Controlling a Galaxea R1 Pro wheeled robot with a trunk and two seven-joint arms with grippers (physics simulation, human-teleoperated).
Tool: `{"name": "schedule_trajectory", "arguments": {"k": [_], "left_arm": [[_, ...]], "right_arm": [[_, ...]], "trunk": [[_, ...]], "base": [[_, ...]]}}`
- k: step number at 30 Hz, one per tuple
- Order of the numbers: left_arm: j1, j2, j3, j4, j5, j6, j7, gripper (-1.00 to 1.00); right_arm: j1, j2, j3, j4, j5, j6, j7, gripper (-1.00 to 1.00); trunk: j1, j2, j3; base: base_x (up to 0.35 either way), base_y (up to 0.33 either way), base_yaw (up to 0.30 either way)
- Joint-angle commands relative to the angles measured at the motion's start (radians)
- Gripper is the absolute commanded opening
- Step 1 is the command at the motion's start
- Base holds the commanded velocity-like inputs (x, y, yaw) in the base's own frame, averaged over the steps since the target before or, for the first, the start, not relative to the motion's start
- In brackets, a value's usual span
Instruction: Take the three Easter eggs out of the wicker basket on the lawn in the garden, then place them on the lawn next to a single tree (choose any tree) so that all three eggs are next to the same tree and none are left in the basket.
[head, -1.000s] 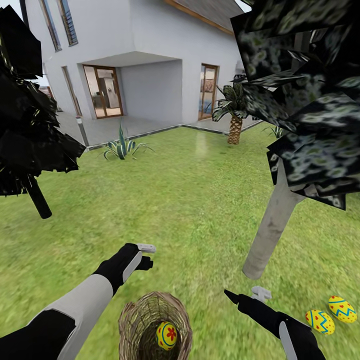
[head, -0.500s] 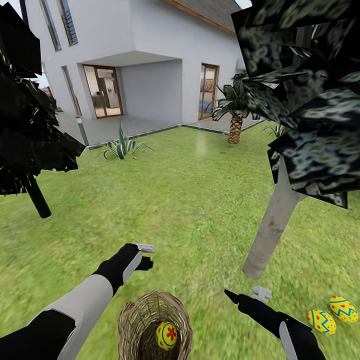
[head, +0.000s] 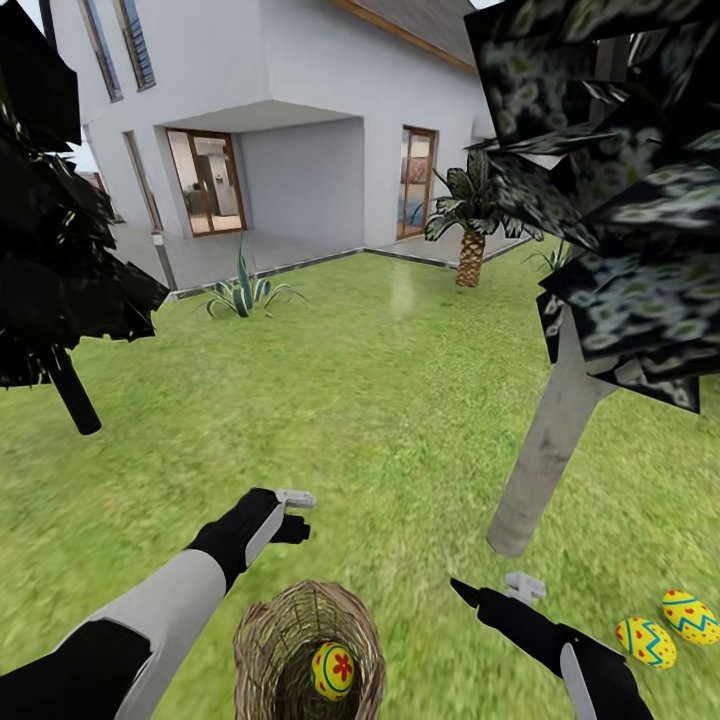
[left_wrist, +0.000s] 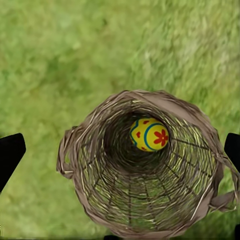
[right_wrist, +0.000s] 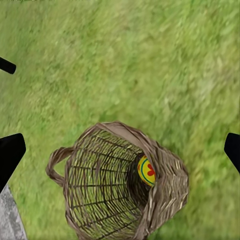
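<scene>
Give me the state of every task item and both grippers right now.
Wicker basket: upright on the lawn, one egg inside.
Flower egg: in the basket.
Two zigzag eggs: on grass near the tree.
Left gripper: jaws open, empty.
Right gripper: jaws open, empty.

1. The lawn (head: 380, 400) is mottled green grass and carries every item listed below.
2. The wicker basket (head: 262, 640) stands upright on the lawn, below and between the two sets of jaws.
3. The tree (head: 545, 460) trunk rises from the grass just beyond the right jaws.
4. Two Easter eggs (head: 645, 642) lie side by side on the grass beside the trunk, outboard of the right jaws.
</scene>
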Motion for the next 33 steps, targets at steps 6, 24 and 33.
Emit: {"name": "schedule_trajectory", "arguments": {"k": [6,24,33], "left_arm": [[-0.002,0.0,-0.008,0.034,0.012,0.001,0.007,1.0],[-0.002,-0.001,-0.01,0.041,0.011,0.001,0.007,1.0],[-0.002,-0.001,-0.013,0.041,0.01,0.003,0.006,1.0]], "right_arm": [[-0.001,0.001,-0.002,-0.001,-0.007,0.009,0.003,1.0],[-0.001,0.001,0.001,-0.001,-0.007,0.009,0.002,1.0],[-0.001,0.001,0.0,-0.001,-0.007,0.009,0.002,1.0]], "trunk": [[0.023,-0.043,-0.019],[0.092,-0.169,-0.071],[0.127,-0.232,-0.099]], "base": [[0.0,0.0,-0.051],[0.0,0.0,-0.093],[0.0,0.0,0.0]]}}
